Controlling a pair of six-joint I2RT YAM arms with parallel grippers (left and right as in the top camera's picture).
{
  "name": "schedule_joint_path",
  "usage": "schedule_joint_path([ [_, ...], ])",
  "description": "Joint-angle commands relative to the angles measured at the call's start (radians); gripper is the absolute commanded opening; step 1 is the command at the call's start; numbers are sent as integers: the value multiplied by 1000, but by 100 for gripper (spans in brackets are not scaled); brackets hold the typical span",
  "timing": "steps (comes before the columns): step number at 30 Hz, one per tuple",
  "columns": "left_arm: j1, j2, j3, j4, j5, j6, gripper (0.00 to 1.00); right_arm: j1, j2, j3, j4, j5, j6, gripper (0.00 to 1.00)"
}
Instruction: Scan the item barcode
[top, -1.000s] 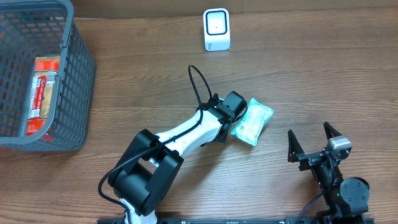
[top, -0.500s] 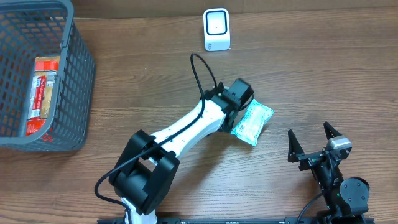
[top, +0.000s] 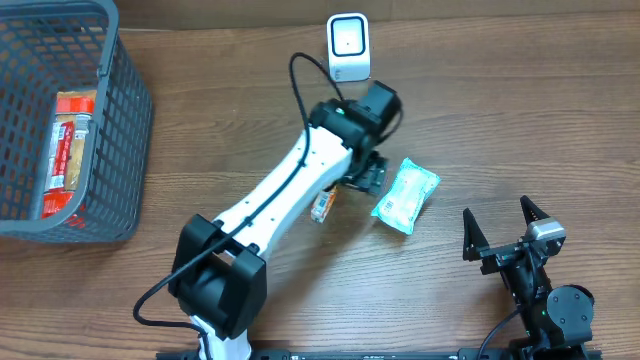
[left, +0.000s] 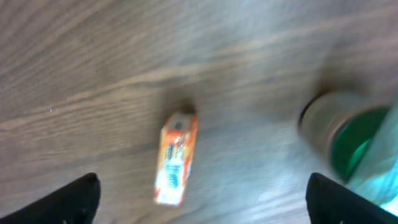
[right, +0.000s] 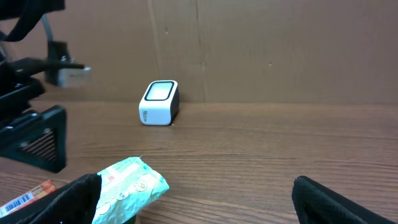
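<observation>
The item, a small orange and white box (top: 322, 207), lies loose on the wooden table below my left arm. The blurred left wrist view shows the box (left: 176, 158) flat on the wood, with my left gripper (left: 202, 202) open above it and holding nothing. In the overhead view the left gripper (top: 363, 178) hangs between the white scanner (top: 348, 47) and the box. The right wrist view catches the box's barcode end (right: 22, 200) at the lower left and the scanner (right: 159, 102) further back. My right gripper (top: 500, 232) stands open and empty near the front right.
A light green packet (top: 405, 195) lies right of the box, to the left of the right gripper (right: 199, 202). A grey basket (top: 125, 120) at the far left holds a red packet (top: 68, 150). A brown wall backs the table.
The left arm swung away from the green packet towards the scanner and its jaws opened. The orange box now lies in the open on the table. The right arm has not moved.
</observation>
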Motion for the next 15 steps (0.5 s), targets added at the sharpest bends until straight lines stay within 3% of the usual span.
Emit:
schedule_joint_path([
  [1,66,5,17,-63,73,92,100,-3,-9,-10,5,5,-4,100],
  [3,95,6,13,-76,74,104,100,-3,-9,-10,5,5,-4,100],
  [10,145,7,-109,11,127,143,81,-3,-9,-10,5,5,-4,100],
  [15,125,8,-238,144,212,204,81,-3,-9,-10,5,5,-4,100],
])
